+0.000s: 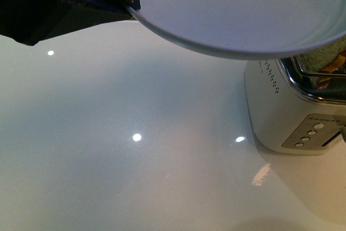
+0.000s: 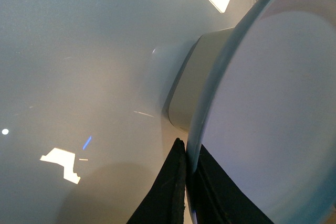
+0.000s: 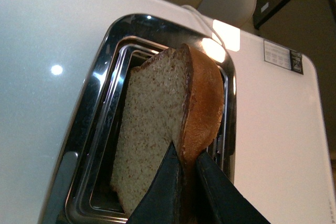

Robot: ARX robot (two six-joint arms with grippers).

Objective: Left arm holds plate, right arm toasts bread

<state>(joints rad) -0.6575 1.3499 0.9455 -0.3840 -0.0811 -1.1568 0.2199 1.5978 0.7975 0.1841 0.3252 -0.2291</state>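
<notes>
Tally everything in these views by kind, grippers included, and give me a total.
Plates: 1, the round pale grey-blue plate
Bread slices: 1, the tan wholemeal bread slice with a golden-brown crust
Toasters: 1, the white toaster with a chrome-rimmed slot
Grippers: 2, the black left gripper and the black right gripper
Total: 5

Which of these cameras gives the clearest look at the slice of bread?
The right wrist view: the bread fills it, tilted over the top of the toaster, pinched by the right pincer. The front view shows only a sliver at the edge of the plate; the left wrist view shows none.
</notes>
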